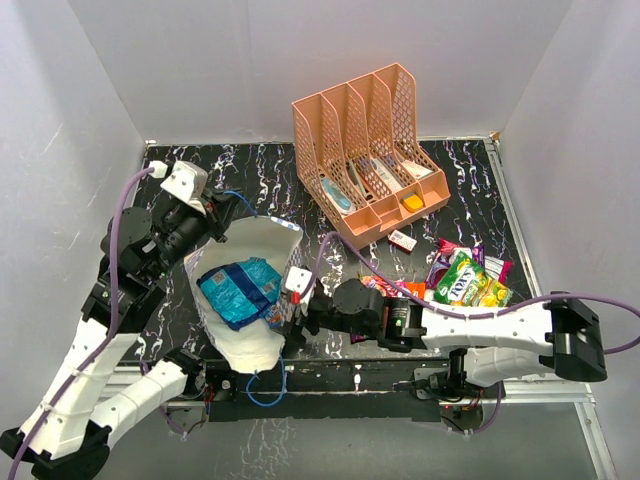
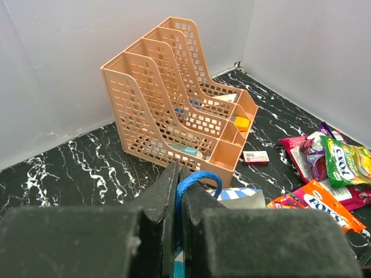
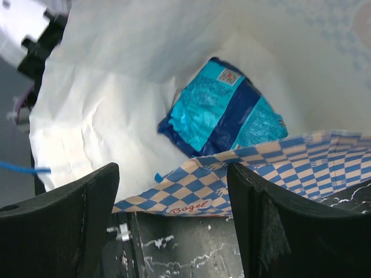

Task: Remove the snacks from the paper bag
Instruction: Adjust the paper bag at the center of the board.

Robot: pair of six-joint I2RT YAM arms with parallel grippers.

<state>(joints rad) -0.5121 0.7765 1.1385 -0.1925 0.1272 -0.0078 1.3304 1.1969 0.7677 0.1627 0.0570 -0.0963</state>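
Observation:
The paper bag (image 1: 250,340) lies at the near left with its mouth wide open. A blue foil snack (image 1: 238,290) rests inside it, also seen in the right wrist view as a blue snack (image 3: 223,113) against the white lining. My left gripper (image 2: 177,185) is shut on the bag's blue cord handle (image 2: 200,176) at the far rim. My right gripper (image 3: 174,191) stands open just outside the bag's checked rim (image 3: 261,168), with nothing between its fingers. Several more snacks (image 1: 465,278), green-yellow, magenta and orange-red, lie on the table to the right.
A peach mesh organizer (image 1: 370,150) stands at the back centre with small items in its slots. A small red-and-white box (image 1: 403,240) lies in front of it. White walls close in the black marbled table (image 1: 480,190).

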